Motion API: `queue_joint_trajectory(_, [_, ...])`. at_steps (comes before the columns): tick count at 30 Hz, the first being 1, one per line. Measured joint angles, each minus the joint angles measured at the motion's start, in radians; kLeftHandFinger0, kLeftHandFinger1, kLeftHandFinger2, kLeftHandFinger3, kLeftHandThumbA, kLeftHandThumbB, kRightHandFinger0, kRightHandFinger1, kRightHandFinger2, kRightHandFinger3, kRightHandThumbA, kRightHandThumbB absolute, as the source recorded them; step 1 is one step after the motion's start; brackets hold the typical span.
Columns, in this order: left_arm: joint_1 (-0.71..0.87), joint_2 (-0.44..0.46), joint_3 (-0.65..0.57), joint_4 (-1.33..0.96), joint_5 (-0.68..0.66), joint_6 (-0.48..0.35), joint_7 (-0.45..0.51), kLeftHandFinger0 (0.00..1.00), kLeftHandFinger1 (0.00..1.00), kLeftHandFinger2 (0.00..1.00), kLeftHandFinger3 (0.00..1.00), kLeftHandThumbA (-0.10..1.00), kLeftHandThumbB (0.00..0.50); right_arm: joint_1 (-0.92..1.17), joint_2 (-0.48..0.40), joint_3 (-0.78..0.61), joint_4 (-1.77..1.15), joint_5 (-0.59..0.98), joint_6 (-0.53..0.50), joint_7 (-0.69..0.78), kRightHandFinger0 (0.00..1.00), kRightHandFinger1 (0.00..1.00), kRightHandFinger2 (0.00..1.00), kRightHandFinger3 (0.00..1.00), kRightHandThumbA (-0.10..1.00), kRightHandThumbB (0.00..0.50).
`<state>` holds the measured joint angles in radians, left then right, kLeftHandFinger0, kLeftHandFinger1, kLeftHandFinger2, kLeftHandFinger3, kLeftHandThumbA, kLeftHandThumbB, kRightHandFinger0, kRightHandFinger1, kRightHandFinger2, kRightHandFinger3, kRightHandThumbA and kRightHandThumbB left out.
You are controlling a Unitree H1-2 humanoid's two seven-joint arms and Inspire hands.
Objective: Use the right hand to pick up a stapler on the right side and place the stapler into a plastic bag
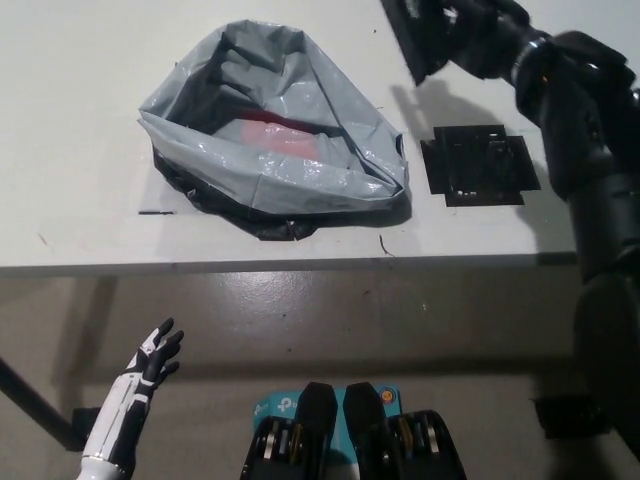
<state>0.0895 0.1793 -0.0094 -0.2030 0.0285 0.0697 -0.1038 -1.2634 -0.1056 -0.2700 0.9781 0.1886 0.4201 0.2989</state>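
Note:
A grey plastic bag (pixel 270 140) lies crumpled on the white table (pixel 80 200), its mouth open upward with something red showing inside. My black right hand (pixel 470 35) is raised at the top of the head view, up and to the right of the bag. It is shut on a black stapler (pixel 408 38), which sticks out to the left of the hand and is partly cut off by the picture's edge. My white left hand (pixel 150 370) rests open at the lower left, below the table's front edge.
A flat black square pad (pixel 478 165) lies on the table to the right of the bag, under the raised arm. The table's front edge (pixel 300 266) runs across the middle of the view, with floor below it.

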Motion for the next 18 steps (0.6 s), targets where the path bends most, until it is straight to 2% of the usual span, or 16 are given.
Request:
queue_joint_trajectory(1, [0.0,0.0,-0.001,0.0,0.002,0.0,0.0,1.0,1.0,1.0,1.0,1.0,0.0,-0.007,0.004,0.024,-0.002,-0.007,0.0,0.0,0.0,0.27,0.63,0.78,0.22,0.274])
queue_joint_trajectory(2, [0.0,0.0,-0.001,0.0,0.003,0.0,0.0,1.0,1.0,1.0,1.0,1.0,0.0,-0.013,0.008,0.043,-0.005,-0.012,0.0,-0.002,0.0,0.29,0.64,0.67,0.23,0.286])
queue_joint_trajectory(3, [0.0,0.0,-0.002,0.0,0.004,0.001,0.0,1.0,1.0,1.0,1.0,1.0,0.0,-0.018,0.012,0.058,-0.007,-0.016,0.0,-0.002,0.0,0.3,0.64,0.61,0.23,0.293])
queue_joint_trajectory(5, [-0.002,0.0,-0.005,0.0,0.008,0.004,0.0,1.0,1.0,1.0,1.0,1.0,0.005,-0.044,0.031,0.132,-0.015,-0.048,-0.004,-0.011,0.0,0.34,0.67,0.62,0.22,0.29])
queue_joint_trajectory(6, [-0.002,0.0,-0.005,0.0,0.008,0.004,0.0,1.0,1.0,1.0,1.0,1.0,0.006,-0.044,0.031,0.132,-0.015,-0.048,-0.004,-0.011,0.0,0.32,0.63,0.53,0.17,0.3])
queue_joint_trajectory(8, [-0.004,0.001,-0.009,-0.001,0.01,0.006,-0.001,1.0,1.0,1.0,1.0,1.0,0.002,-0.066,0.046,0.191,-0.004,-0.075,-0.012,-0.018,0.0,0.32,0.6,0.37,0.13,0.309])
queue_joint_trajectory(10, [-0.005,0.006,-0.017,-0.004,0.014,0.011,-0.001,1.0,1.0,1.0,1.0,1.0,0.004,-0.097,0.076,0.253,0.038,-0.108,-0.028,-0.033,0.04,0.36,0.63,0.34,0.15,0.304])
queue_joint_trajectory(11, [-0.005,0.008,-0.02,-0.005,0.017,0.012,-0.001,1.0,1.0,1.0,1.0,1.0,0.001,-0.106,0.086,0.274,0.055,-0.119,-0.032,-0.041,0.1,0.41,0.66,0.34,0.21,0.298])
queue_joint_trajectory(12, [-0.005,0.01,-0.023,-0.005,0.02,0.013,-0.001,1.0,1.0,1.0,1.0,1.0,0.0,-0.113,0.097,0.297,0.07,-0.132,-0.041,-0.048,0.1,0.42,0.67,0.38,0.23,0.295])
queue_joint_trajectory(13, [-0.005,0.013,-0.027,-0.006,0.022,0.013,-0.001,1.0,1.0,1.0,1.0,1.0,0.0,-0.121,0.109,0.323,0.086,-0.146,-0.051,-0.055,0.1,0.43,0.69,0.34,0.24,0.294])
queue_joint_trajectory(14, [-0.005,0.014,-0.029,-0.006,0.025,0.013,-0.001,1.0,1.0,1.0,1.0,1.0,0.0,-0.129,0.121,0.357,0.105,-0.162,-0.064,-0.064,0.12,0.45,0.7,0.21,0.29,0.294])
queue_joint_trajectory(15, [-0.005,0.014,-0.032,-0.006,0.028,0.013,-0.001,1.0,1.0,1.0,1.0,1.0,0.0,-0.136,0.134,0.395,0.126,-0.185,-0.081,-0.073,0.16,0.51,0.75,0.17,0.29,0.289])
queue_joint_trajectory(16, [-0.005,0.014,-0.032,-0.006,0.029,0.013,-0.001,1.0,1.0,1.0,1.0,1.0,0.0,-0.139,0.142,0.418,0.138,-0.199,-0.092,-0.077,0.31,0.66,0.87,0.21,0.32,0.295])
queue_joint_trajectory(17, [-0.005,0.014,-0.033,-0.006,0.03,0.013,-0.001,1.0,1.0,1.0,1.0,1.0,0.0,-0.141,0.154,0.452,0.16,-0.218,-0.11,-0.085,0.4,0.66,0.79,0.22,0.33,0.294])
queue_joint_trajectory(18, [-0.005,0.014,-0.034,-0.006,0.031,0.013,-0.001,1.0,1.0,1.0,1.0,1.0,0.0,-0.142,0.162,0.48,0.177,-0.234,-0.125,-0.091,0.34,0.56,0.66,0.24,0.33,0.294])
